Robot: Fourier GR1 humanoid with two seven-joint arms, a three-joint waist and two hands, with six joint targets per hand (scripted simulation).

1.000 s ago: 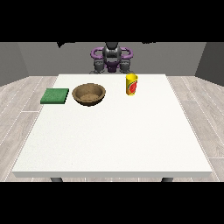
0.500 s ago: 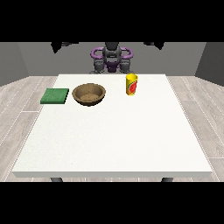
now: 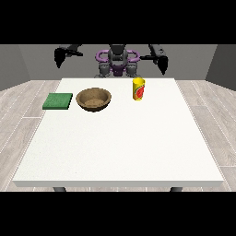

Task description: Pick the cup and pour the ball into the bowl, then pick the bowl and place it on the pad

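The yellow cup (image 3: 138,88) stands upright on the white table (image 3: 120,143), toward its far edge and right of centre. The brown bowl (image 3: 93,99) sits to its left, apart from it. The green pad (image 3: 58,101) lies just left of the bowl. The hand at the view's right (image 3: 162,63) and the hand at the view's left (image 3: 59,57) hang raised beside the robot, well apart from all objects; finger state cannot be determined.
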